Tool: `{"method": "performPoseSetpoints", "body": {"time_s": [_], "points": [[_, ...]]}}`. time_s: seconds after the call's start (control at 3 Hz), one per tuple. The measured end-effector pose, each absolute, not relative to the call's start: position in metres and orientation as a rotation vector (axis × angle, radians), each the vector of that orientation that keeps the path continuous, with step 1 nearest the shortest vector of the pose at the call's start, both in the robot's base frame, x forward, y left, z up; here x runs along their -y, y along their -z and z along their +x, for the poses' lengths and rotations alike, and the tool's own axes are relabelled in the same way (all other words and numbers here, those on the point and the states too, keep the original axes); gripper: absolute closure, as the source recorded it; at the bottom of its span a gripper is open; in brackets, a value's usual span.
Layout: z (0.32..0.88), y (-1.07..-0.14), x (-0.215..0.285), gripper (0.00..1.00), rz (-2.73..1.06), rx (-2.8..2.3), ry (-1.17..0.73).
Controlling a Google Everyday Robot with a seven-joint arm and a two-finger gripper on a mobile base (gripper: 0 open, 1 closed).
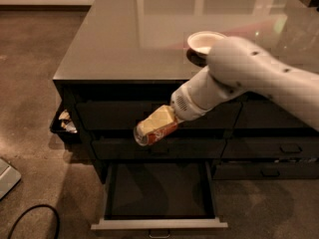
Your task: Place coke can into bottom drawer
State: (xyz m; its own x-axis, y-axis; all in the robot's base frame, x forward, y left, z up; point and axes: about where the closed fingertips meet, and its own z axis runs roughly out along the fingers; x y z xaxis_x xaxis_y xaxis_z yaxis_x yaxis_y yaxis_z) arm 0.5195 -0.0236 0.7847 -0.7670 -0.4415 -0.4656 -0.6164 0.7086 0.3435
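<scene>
The claw [152, 127] is hanging above the bottom drawer [159, 224], over its rear half and in front of the shut drawers stacked above it, and it is gripping the coke can [160, 133] with its pale fingers [160, 117] closed along the can's side. The can is lying tilted in that grip, its silver end pointing down and to the left, well clear of the drawer's dark floor. The drawer is standing pulled out and open, with its grey front and small handle [159, 232] nearest the camera. The white arm [249, 76] is reaching in from up and to the right of the drawer. Higher again than the drawer, the white bowl [203, 40] is sitting on the glossy worktop [129, 39], partly behind the arm. A dark cable [30, 217] is curling on the floor well left of the drawer. The can is looking light and thin-walled, with a smooth, slippery skin that is likely denting under a hard squeeze, so a moderate hold across its middle, as here, is seeming the best place. Released while tilted, it is likely rolling about inside the drawer.
</scene>
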Motion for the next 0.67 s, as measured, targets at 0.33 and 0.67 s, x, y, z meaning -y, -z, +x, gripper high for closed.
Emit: {"method": "performPoseSetpoints", "body": {"time_s": [0.33, 0.67], "points": [[0.522, -0.722, -0.006, 1.0, -0.745, -2.71, -0.7], [0.531, -0.655, -0.037, 1.0, -0.631, -2.808, -0.686]]}}
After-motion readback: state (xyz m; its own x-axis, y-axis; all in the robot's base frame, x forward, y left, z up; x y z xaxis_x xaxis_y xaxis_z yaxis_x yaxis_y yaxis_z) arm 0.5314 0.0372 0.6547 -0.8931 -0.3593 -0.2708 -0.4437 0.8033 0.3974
